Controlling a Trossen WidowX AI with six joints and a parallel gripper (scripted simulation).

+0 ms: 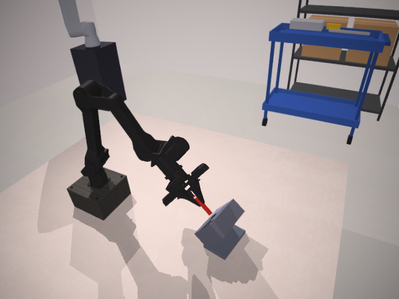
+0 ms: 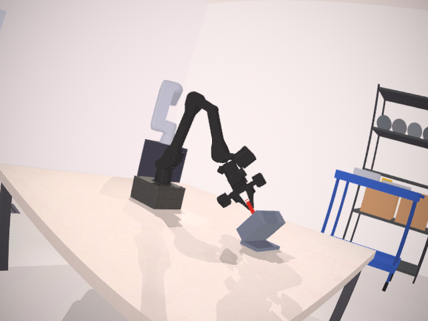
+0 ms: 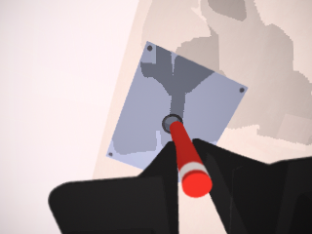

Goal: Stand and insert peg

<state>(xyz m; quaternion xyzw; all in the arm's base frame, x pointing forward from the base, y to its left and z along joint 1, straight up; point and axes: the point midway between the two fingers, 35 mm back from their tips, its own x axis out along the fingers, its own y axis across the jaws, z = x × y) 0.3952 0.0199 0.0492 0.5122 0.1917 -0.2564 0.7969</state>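
Observation:
My gripper (image 1: 201, 204) (image 2: 251, 207) (image 3: 182, 145) is shut on the red peg (image 1: 206, 208) (image 2: 249, 204) (image 3: 183, 146), which slants down toward the panel, in line with the fingers. The peg's white band (image 3: 193, 171) is near its upper end, on the wrist side of the fingertips. The plain end points away, at the blue-grey sloped panel (image 1: 229, 217) (image 2: 257, 226) (image 3: 136, 107). In the wrist view that end overlaps the lower right part of the dark-rimmed hole (image 3: 168, 120). It is at or very near the face; whether it is inside the hole cannot be told.
The panel stands on a flat foot (image 1: 224, 249) (image 2: 259, 245) on the pale table (image 1: 290, 199) (image 2: 114, 249). The arm's dark base block (image 1: 100, 199) (image 2: 157, 194) is behind the gripper. A blue cart (image 1: 309, 108) (image 2: 376, 186) and shelving are beyond the table.

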